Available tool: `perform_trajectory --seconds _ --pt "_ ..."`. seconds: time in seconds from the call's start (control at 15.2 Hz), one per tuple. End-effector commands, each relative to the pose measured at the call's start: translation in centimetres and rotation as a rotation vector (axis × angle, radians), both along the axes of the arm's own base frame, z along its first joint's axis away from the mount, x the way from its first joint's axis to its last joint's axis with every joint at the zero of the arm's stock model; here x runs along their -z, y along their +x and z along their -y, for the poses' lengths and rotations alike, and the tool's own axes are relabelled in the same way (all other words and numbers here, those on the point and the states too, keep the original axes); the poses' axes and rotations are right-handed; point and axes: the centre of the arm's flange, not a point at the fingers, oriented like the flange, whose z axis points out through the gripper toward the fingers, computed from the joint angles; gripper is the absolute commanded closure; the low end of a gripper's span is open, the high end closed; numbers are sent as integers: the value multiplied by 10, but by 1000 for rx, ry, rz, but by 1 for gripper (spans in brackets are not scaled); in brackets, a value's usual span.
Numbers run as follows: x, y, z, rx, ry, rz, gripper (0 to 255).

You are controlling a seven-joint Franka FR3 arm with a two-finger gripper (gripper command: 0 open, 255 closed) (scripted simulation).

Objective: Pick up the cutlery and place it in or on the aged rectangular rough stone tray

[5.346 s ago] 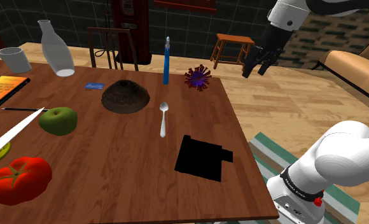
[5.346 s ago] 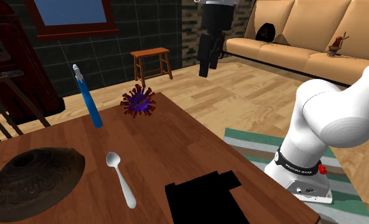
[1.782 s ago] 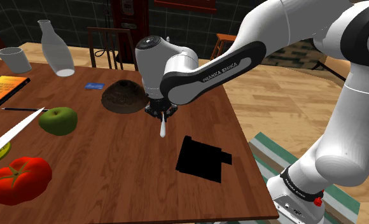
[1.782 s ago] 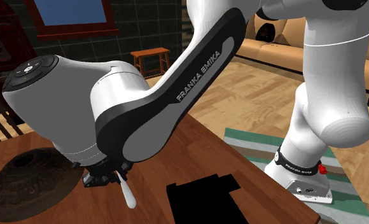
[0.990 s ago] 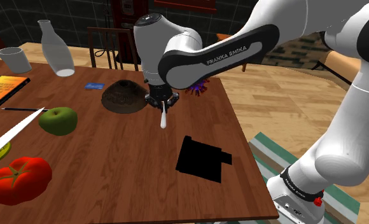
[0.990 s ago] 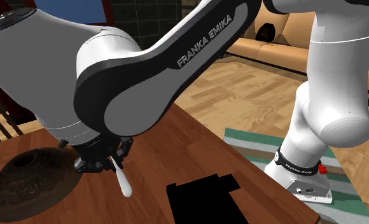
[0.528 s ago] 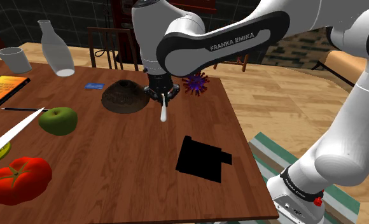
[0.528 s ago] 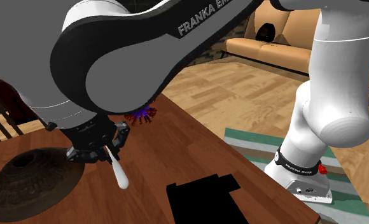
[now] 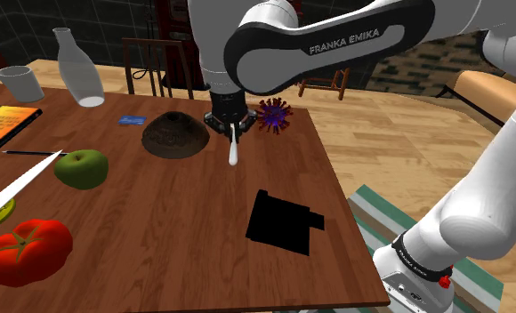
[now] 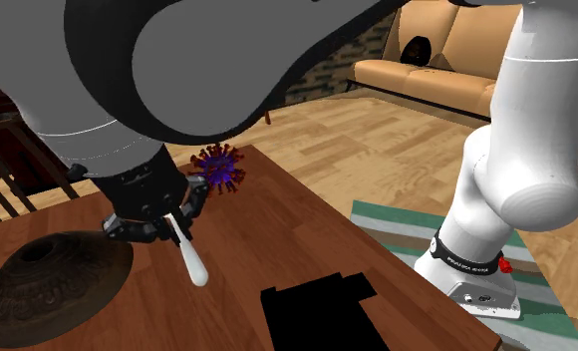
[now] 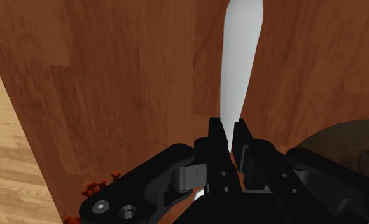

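Note:
A pale grey spoon (image 9: pixel 232 153) hangs handle-down above the wooden table, clamped near its bowl end by my black gripper (image 9: pixel 231 125), which is shut on it. From the second exterior view the spoon (image 10: pixel 190 257) slants down out of the gripper (image 10: pixel 172 232), clear of the tabletop. Along the wrist view the spoon's handle (image 11: pixel 240 57) sticks out past the gripper (image 11: pixel 233 137), whose fingers clasp it. A dark, round domed object (image 9: pixel 174 135) lies just to the shoulder view's left of the gripper; its rim (image 10: pixel 48 284) (image 11: pixel 342 143) shows beside the hand.
A purple spiky ball (image 9: pixel 275 109) sits close behind the gripper. A flat black shape (image 9: pixel 283 220) lies near the table's right edge. Toward the left are a green apple (image 9: pixel 81 168), tomato (image 9: pixel 28 252), knife (image 9: pixel 20 184), bottle (image 9: pixel 76 67) and mug (image 9: pixel 19 83).
The gripper has risen with the spoon held in it and drifted a little toward the far side of the table, near the purple ball. Its grip has not changed.

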Motion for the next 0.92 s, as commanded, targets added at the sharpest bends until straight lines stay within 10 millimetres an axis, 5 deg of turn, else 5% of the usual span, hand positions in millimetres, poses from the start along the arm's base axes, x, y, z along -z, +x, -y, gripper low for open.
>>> perform_trajectory --seconds 0.0,0.86 --pt "-1 -22 -1 0 0 0 255" --pt "-8 -193 -9 0 0 0 255"
